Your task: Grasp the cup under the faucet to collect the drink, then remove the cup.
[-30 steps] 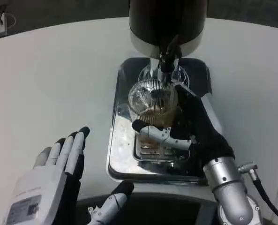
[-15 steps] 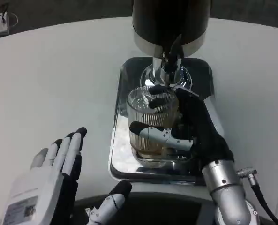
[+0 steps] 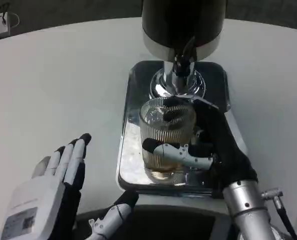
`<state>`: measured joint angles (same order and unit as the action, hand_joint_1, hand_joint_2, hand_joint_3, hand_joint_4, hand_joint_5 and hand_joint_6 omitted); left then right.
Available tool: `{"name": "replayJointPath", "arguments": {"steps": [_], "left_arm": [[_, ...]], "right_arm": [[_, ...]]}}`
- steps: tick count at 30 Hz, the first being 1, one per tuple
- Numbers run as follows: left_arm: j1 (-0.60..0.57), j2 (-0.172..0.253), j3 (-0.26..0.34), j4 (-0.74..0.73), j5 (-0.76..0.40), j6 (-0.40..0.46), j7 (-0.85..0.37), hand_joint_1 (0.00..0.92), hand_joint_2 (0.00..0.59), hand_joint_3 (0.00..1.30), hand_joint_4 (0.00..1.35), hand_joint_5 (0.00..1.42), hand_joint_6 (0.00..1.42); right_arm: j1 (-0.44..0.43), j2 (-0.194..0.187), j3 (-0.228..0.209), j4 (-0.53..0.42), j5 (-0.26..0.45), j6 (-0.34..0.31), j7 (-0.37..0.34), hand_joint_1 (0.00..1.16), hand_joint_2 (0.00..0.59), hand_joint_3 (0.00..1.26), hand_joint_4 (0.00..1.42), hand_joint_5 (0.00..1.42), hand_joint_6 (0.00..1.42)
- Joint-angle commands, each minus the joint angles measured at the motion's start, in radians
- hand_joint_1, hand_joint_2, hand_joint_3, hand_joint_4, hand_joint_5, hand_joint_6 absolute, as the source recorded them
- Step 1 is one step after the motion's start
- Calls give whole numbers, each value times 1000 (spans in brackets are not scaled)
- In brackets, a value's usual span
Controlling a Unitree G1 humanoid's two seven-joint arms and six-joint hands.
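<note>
While your right hand grips the cup, it sits over the tray, just in front of the faucet.

You have the ribbed glass cup wrapped by the right hand: dark palm against its right side, a white and black finger crossing its front. Amber drink shows low in the cup, and its rim is near the dispenser's chrome base. The black dispenser body stands at the tray's far end on the white table. Your left hand hovers low at the left, holding nothing, fingers straight and side by side, thumb out, well apart from the tray.
</note>
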<state>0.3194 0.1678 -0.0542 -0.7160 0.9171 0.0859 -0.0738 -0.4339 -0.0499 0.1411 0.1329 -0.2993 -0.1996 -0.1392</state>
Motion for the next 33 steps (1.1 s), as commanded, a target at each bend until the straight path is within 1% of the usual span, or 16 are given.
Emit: {"name": "replayJointPath", "arguments": {"steps": [1,4,10,16,18,23,24,29,33], "left_arm": [[14,8,5,29,-19,-22,23,0,211,0,0,0,0],[17,8,4,36,-25,-30,31,0,209,0,0,0,0],[11,8,-5,50,-16,-45,50,0,197,0,0,0,0],[5,17,-27,45,31,-54,49,0,191,0,0,0,0],[2,17,-34,38,45,-52,44,0,190,0,0,0,0],[1,24,-47,13,77,-53,25,0,170,0,0,0,0],[4,27,-50,0,85,-56,19,0,167,0,0,0,0],[25,33,-53,-72,118,-56,-30,0,148,0,0,0,0],[69,32,-53,-167,145,-72,-72,0,126,0,0,0,0]], "right_arm": [[42,9,17,-82,11,5,31,1113,112,856,1071,1193,1424],[61,9,18,-116,11,11,41,1113,112,856,1073,1184,1422],[138,-1,26,-221,16,20,80,1113,112,856,1085,1181,1424],[228,-31,13,-350,34,6,123,1114,104,856,1085,1181,1424],[268,-49,-1,-414,52,4,144,1114,102,856,1085,1181,1424],[333,-80,-30,-523,80,11,180,1114,103,856,1073,1181,1422],[354,-90,-42,-554,92,15,190,1113,103,856,1073,1181,1423],[409,-115,-77,-653,134,52,230,1113,110,843,1073,1168,1419],[450,-146,-109,-777,164,59,267,1113,112,842,1073,1156,1424]]}}
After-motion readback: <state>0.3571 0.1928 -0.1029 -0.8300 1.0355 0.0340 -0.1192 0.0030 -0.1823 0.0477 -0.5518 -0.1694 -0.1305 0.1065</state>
